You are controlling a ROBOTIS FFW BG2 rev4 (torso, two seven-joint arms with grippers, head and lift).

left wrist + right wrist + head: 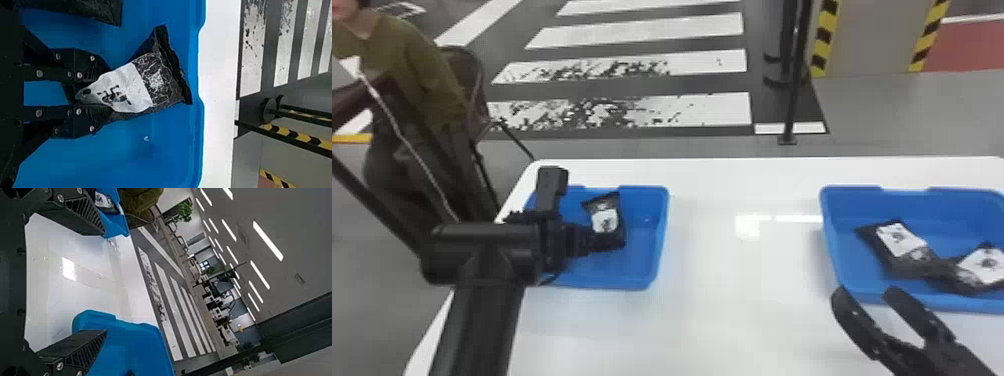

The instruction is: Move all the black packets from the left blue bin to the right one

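In the head view my left gripper (606, 243) is low in the left blue bin (659, 235), at the lower end of a black packet (606, 215) with a white label. The left wrist view has my left gripper (90, 94) shut on this packet (125, 88), whose wider end spreads out beyond the fingers. Another black packet (96, 9) lies partly visible in that bin. Two black packets (902, 245) rest together in the right blue bin (829, 240). My right gripper (868, 296) stands open at this bin's near edge; its right wrist view shows an empty gap between the fingers of the gripper (105, 282).
Both bins stand on a white table (732, 280), with a wide stretch of tabletop between them. A person sits beyond the table's left side. Behind the table, a black pole (794, 100) rises from the floor.
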